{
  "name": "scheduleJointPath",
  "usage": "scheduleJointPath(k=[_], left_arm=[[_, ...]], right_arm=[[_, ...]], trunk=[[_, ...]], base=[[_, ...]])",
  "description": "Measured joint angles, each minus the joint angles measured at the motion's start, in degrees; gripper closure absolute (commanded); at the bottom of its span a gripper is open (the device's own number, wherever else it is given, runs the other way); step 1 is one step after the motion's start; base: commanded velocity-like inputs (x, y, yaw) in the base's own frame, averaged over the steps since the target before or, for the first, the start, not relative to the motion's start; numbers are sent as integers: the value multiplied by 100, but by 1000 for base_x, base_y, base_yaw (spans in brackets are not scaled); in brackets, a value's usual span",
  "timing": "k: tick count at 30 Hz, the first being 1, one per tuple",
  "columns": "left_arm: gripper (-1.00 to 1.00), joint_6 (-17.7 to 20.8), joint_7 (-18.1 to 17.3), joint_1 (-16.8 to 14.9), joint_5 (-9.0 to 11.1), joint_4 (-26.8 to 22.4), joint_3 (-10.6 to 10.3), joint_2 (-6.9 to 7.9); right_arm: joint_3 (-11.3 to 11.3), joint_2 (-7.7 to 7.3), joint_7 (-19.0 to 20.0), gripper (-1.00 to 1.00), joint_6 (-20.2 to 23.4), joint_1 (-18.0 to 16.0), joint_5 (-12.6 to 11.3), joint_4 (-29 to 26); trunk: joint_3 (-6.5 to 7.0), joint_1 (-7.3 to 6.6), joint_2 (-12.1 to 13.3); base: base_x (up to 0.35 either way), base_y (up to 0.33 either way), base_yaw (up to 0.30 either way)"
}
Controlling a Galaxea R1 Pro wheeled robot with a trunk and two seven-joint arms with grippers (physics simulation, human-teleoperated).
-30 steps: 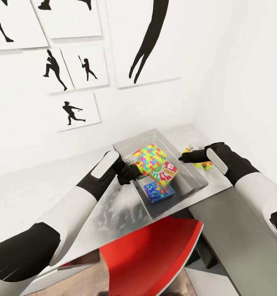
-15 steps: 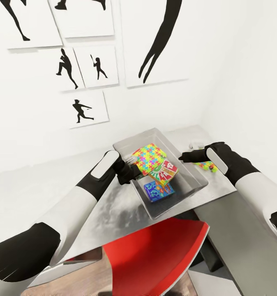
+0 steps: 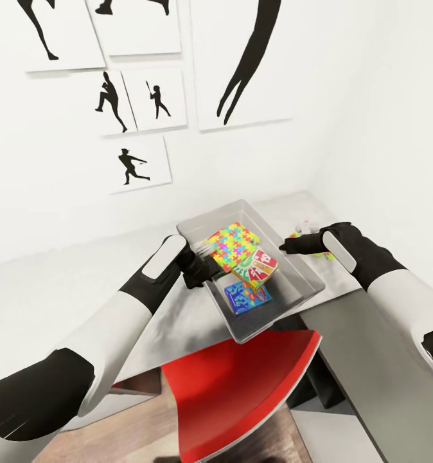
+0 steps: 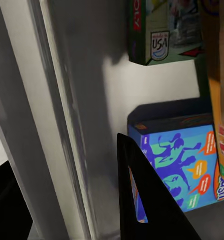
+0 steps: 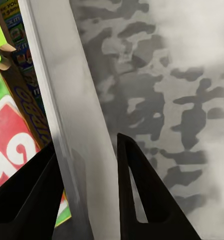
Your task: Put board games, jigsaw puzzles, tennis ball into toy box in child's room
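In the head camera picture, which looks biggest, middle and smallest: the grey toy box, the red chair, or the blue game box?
1. Red chair, though it sits nearest the camera, which makes it look bigger.
2. Light grey open toy box.
3. Light blue board game box, lying inside the toy box.

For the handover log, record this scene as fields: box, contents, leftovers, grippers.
toy box: open grey bin on the table, near corner at the table edge above the red chair
in box: jigsaw puzzle, red-green board game, blue board game
outside box: colourful toy beyond the right gripper, mostly hidden
left gripper: jaws astride the box's left rim
right gripper: jaws astride the right rim
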Motion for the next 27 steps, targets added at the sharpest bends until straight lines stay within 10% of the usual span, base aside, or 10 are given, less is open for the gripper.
scheduleJointPath(k=[27], left_arm=[[100,25,-19,-17,-51,-2,16,2]], right_arm=[[-10,6,5,100,-44,-1,2,1]], trunk=[[0,3,1]], base=[[-80,18,64]])
